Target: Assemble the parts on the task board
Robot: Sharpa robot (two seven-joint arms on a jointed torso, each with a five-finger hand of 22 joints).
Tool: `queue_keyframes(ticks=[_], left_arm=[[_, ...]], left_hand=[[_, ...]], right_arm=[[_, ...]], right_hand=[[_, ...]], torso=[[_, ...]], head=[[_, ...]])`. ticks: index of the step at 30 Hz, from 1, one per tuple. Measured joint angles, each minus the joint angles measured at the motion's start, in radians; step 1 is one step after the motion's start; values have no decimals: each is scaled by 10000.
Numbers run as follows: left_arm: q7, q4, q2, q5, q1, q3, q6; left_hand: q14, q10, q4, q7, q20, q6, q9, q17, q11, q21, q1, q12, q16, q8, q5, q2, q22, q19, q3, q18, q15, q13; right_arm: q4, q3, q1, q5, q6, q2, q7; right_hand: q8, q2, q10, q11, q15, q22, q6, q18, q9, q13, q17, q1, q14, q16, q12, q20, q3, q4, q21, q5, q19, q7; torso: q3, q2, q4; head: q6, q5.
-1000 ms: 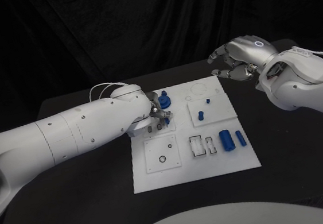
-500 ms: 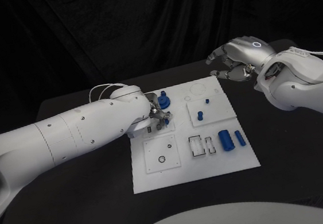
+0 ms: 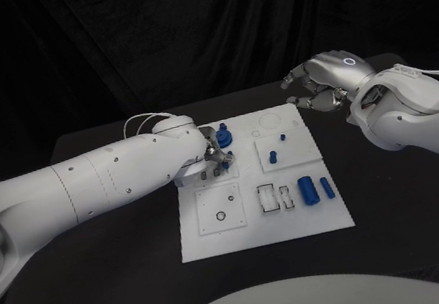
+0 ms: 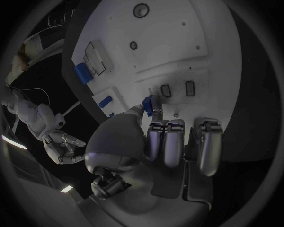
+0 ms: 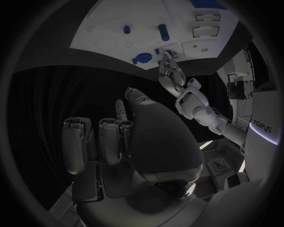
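Part (image 4: 148, 102), small, blue, probably light, stiff and slippery, pinched at its sides by left hand (image 3: 214, 155) at board's (image 3: 264, 227) ten o'clock; right hand (image 3: 322, 83) curled, holding nothing.

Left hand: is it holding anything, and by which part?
The left hand pinches a small blue part at its near end, over the task board.

The head camera looks down from above onto the worktop (image 3: 103, 274), taking in the whole task board (image 3: 264, 223) from a middling distance. The left wrist camera sits behind the left robot hand (image 4: 160, 142), very near the board's surface. The right wrist camera, behind the right robot hand (image 5: 124, 142), faces the board from farther off. All three views share the task board.
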Motion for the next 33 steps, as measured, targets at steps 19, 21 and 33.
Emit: queue_keyframes(ticks=[19, 21, 33], left_arm=[[133, -9, 22, -3, -18, 0, 14], [144, 7, 7, -4, -21, 0, 15], [188, 200, -128, -4, -39, -1, 12]], left_hand=[[-21, -29, -509, -32, -34, 184, 402, -1, -29, -37, 306, 0, 0, -667, 1523, -326, -1, 34, 1129, 0, -21, -1], [-38, -35, -583, -19, -34, 197, 448, -1, -36, -37, 305, 0, 0, -684, 1588, -404, -1, 34, 1305, 0, -37, -1], [-38, -36, -799, -33, -34, 287, 651, -1, -36, -37, 276, 0, 0, -800, 1598, -613, -1, 34, 1903, 0, -37, -1]], right_arm=[[2, 0, -1, 0, 118, 0, 16], [2, 0, -1, 0, 131, -1, 17], [-5, 1, -1, 0, 188, -3, 19]], right_hand=[[0, -26, 0, 0, 0, 7, 37, 0, -51, 0, 0, -111, 0, -39, -39, 0, 39, 127, -38, 194, 0, -37], [0, -26, 0, 0, 0, 7, 37, 0, -51, 0, 0, -110, 0, -39, -39, 0, 39, 126, -38, 232, 0, -37], [0, -25, 0, 0, 0, 5, 37, 0, -60, 0, 0, -110, 0, -39, -39, 0, 39, 126, -38, 233, 0, -37]], torso=[[5, -7, 1], [5, -8, 1], [0, -20, 2]], head=[[0, 40], [0, 44], [0, 68]])
